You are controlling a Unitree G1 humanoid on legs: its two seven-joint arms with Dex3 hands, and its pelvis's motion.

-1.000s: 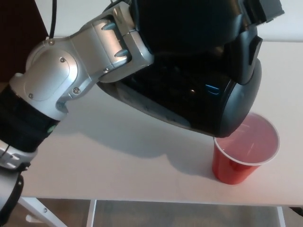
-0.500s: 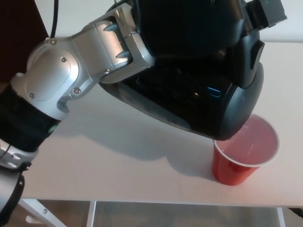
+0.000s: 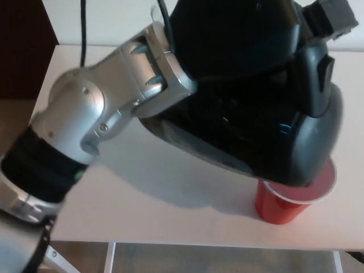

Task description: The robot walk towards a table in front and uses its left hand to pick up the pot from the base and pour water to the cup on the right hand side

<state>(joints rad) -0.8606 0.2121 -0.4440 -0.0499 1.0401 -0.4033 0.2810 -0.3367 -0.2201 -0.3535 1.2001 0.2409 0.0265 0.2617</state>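
Left arm (image 3: 85,131): silver, with a black sleeve lower down; it comes in from 8 o'clock and reaches up toward the middle of the view
Cup (image 3: 284,205): red with a white rim, upright at 4 o'clock near the front edge of the table; its far rim is covered by the pot, so what is inside cannot be told
Table (image 3: 148,193): white top; the pot's shadow lies on it just left of the cup
Pot (image 3: 250,136): black and glossy, off the table and tilted, its low end hanging over the cup's mouth at 4 o'clock; whether it touches the rim cannot be told
Left hand (image 3: 244,34): black, clamped around the pot from above at 12 to 1 o'clock; a thick finger (image 3: 315,74) lies down its right side
Right hand: does not show
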